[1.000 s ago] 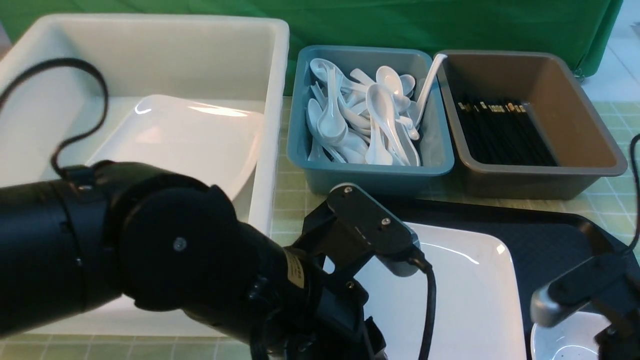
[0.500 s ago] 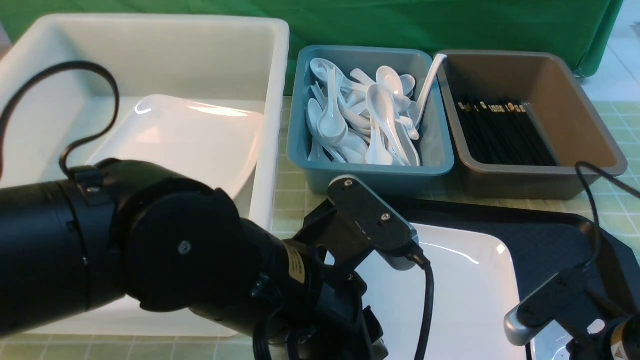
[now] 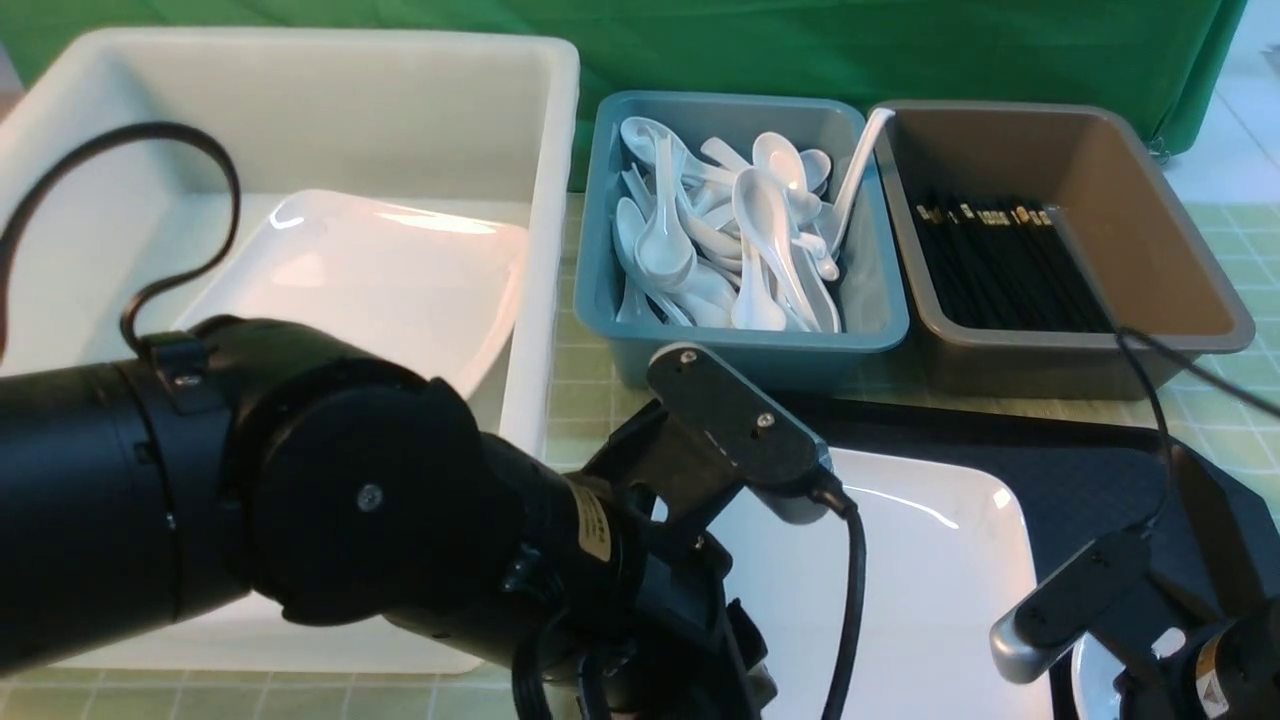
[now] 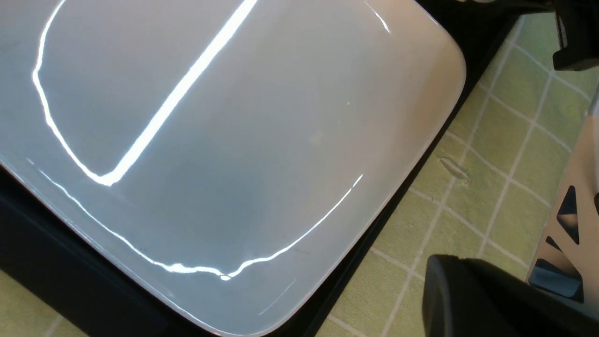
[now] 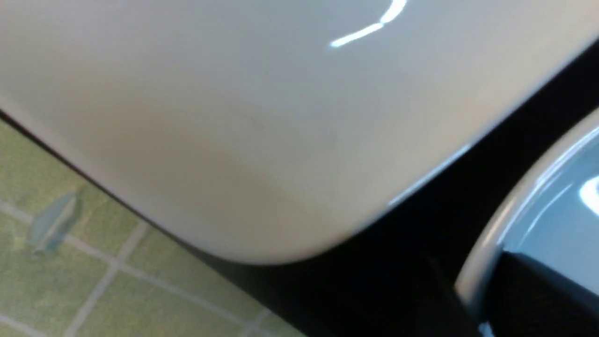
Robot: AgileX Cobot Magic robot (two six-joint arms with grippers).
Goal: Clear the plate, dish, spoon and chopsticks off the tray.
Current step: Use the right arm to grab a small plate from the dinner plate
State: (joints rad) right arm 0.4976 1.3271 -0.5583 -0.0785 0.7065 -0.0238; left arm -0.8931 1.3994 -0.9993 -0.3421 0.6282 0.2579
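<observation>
Spoons (image 3: 760, 220) in the teal tub (image 3: 740, 345) lie beyond the tray (image 3: 1090, 480); left pincer (image 4: 468, 304) clenched, right pincer (image 5: 529, 290) unclear.

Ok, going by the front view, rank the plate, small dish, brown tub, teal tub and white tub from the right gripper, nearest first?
1. small dish, near right corner of the tray.
2. plate, left of that on the tray.
3. brown tub, ahead, on the right.
4. teal tub, ahead, centre.
5. white tub, far left.
</observation>
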